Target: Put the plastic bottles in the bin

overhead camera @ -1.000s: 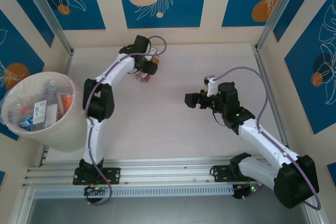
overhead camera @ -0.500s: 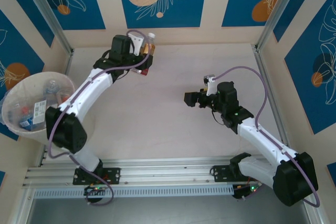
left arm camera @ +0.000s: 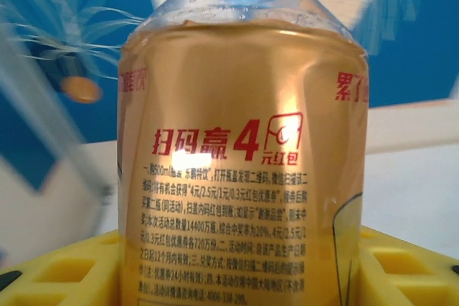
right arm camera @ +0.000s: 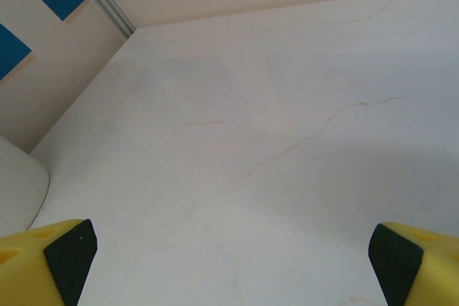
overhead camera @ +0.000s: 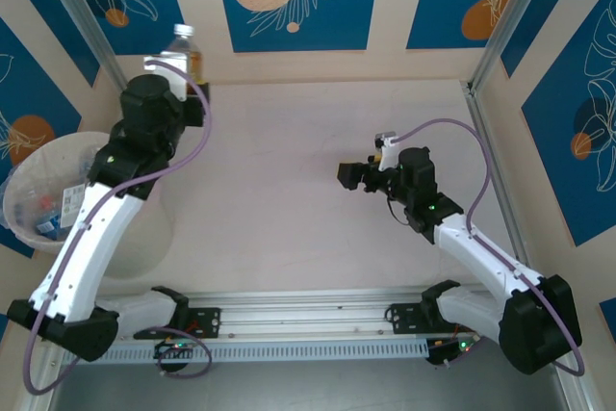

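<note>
Gold-labelled bottle sits gripped in the left hand, while the right hand gapes wide.

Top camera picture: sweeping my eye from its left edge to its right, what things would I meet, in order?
bin → plastic bottle with a gold label, held up near the back wall → right gripper, open above the table
</note>
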